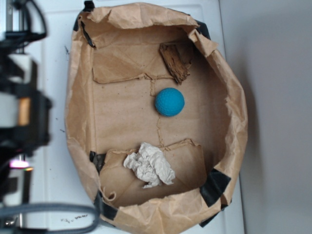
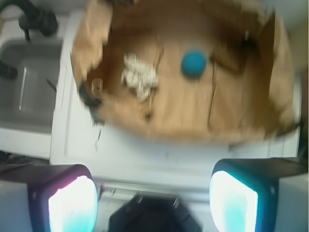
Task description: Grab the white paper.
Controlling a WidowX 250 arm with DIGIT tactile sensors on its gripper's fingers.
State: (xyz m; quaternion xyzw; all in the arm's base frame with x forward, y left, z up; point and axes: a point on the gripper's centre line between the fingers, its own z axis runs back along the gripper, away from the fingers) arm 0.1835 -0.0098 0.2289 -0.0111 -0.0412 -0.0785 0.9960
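White paper (image 1: pixel 150 165), crumpled, lower centre of exterior frame, on floor of brown paper bag (image 1: pixel 229 122). Gripper (image 2: pixel 152 203) at bottom edge of wrist view, pads (image 2: pixel 72 205) spread wide, holding nothing, well short of bag. Farther in: blue ball (image 1: pixel 169 102), then brown scrap (image 1: pixel 176 61), upper centre.

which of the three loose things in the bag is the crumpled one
The white paper, a wrinkled off-white wad near the bag's taped end. The blue ball is dimpled and round, and the brown bark-like scrap is dark and flat.
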